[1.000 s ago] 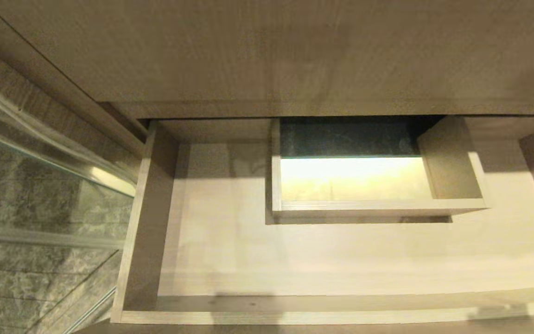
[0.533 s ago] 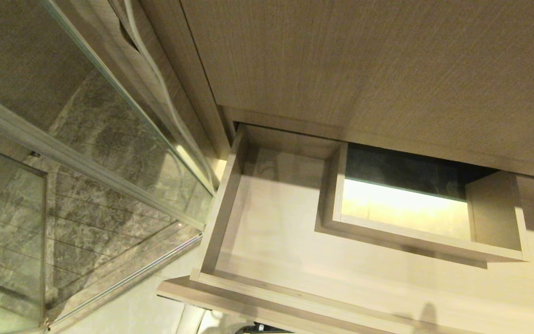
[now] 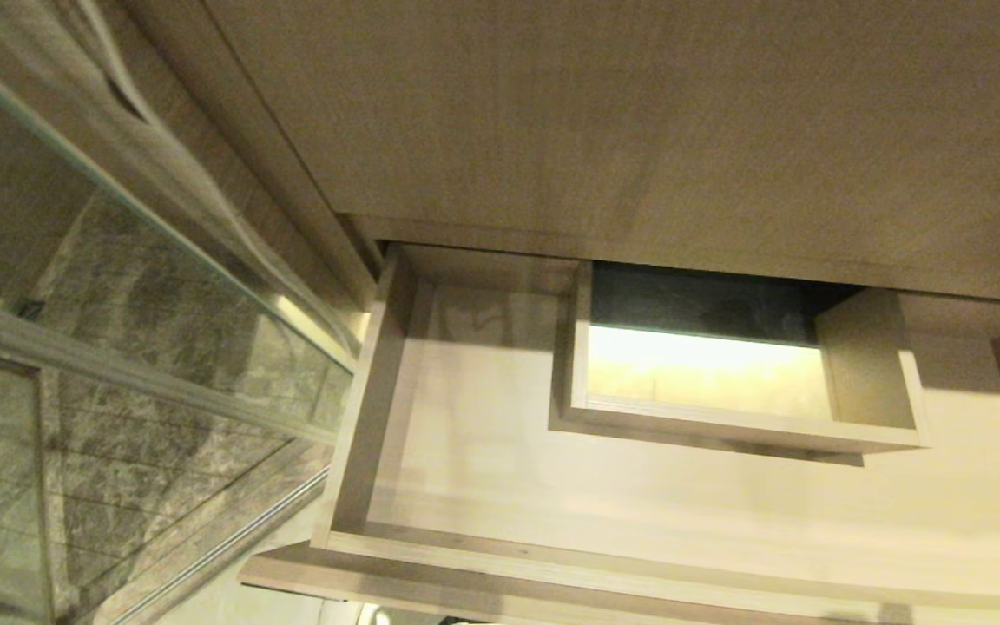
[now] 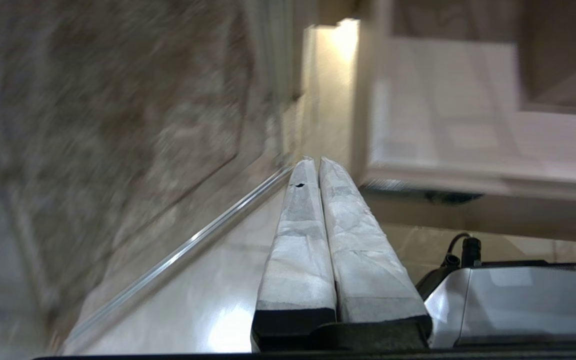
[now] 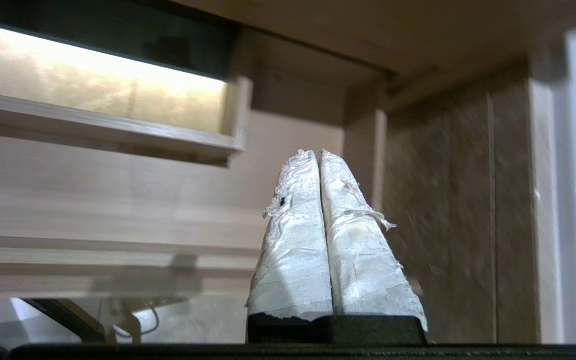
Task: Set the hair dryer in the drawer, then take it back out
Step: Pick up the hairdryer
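Now the view has swung; drawer (image 3: 682, 512) open; both grippers' fingers (image 5: 313, 210) together.

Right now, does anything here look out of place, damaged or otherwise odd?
The drawer stands pulled open with no hair dryer in any view. The tape wrapping on the shut right gripper is frayed, with loose shreds. The left gripper is shut beside the floor, idle. Nothing spilled.

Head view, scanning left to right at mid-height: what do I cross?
Glass panel → drawer's left side wall → bare drawer floor → open-topped boxed cutout → drawer floor again. No hair dryer or gripper shows there.
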Available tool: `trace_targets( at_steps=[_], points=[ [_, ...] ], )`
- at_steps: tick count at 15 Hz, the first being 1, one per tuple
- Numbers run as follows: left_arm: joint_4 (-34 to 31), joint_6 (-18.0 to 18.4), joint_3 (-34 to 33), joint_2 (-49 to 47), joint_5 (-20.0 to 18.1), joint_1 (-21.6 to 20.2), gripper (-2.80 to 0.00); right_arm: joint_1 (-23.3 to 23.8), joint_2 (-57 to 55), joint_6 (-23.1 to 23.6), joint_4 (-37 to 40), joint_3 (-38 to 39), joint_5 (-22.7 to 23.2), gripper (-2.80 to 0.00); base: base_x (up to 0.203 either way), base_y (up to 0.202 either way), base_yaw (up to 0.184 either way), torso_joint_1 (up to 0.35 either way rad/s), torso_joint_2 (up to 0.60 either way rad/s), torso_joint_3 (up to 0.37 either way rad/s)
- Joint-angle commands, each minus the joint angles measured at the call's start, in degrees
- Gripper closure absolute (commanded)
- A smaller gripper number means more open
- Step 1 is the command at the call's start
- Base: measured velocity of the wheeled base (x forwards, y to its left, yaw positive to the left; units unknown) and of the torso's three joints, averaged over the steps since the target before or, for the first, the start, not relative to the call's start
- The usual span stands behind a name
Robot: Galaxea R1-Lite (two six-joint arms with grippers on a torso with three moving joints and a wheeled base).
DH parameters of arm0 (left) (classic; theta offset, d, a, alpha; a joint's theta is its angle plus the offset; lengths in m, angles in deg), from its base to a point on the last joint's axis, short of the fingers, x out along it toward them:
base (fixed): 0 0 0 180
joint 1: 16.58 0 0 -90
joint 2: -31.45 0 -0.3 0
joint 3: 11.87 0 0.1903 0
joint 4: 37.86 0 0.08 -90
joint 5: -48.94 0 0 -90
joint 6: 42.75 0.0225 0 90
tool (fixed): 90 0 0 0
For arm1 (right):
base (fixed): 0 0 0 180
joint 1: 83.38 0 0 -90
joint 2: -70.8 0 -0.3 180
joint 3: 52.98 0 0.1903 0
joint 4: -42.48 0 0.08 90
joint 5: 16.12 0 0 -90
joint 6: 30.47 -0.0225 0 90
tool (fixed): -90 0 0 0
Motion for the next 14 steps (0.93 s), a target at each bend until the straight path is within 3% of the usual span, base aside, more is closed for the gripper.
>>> trace_targets(
  at_steps=[1, 8, 14],
  points=[
    [0.0, 0.0, -0.1, 0.0, 0.0, 0.0, 0.0, 0.2, 0.0, 0.1, 0.2, -0.1, 0.0, 0.0, 0.0, 0.008, -0.171, 0.006, 0.0, 0.006],
    [0.0, 0.0, -0.1, 0.0, 0.0, 0.0, 0.0, 0.4, 0.2, 0.3, 1.4, 0.3, 0.2, 0.0, 0.0, 0.006, -0.151, 0.004, 0.0, 0.001],
    [0.0, 0.0, -0.1, 0.0, 0.0, 0.0, 0.0, 0.7, 0.3, 0.5, 1.2, 0.2, 0.0, 0.0, 0.0, 0.0, 0.0, 0.092, -0.29, -0.147]
  ],
)
